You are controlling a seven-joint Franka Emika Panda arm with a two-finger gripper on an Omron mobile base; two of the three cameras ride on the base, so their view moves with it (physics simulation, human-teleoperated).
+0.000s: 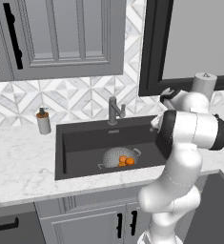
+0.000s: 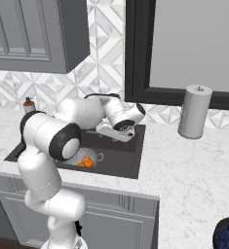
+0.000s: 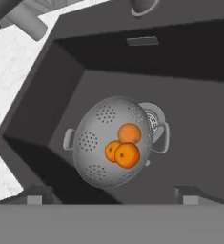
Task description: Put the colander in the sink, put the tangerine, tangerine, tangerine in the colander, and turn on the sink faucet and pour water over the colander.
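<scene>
My pincer (image 3: pixel 111 200) spread wide, empty, above sink (image 3: pixel 194 95); three tangerines (image 3: pixel 125 148) in colander (image 3: pixel 96 143).

left base view: behind-left, looks down over the sink (image 1: pixel 85 143), fairly far
right base view: behind-right, same sink (image 2: pixel 128 163)
hand view: right above, close, colander (image 3: pixel 111 147) centered
shared: sink, colander

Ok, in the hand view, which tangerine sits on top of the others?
The tangerine nearest the colander's lower rim: it overlaps the two behind it.
</scene>
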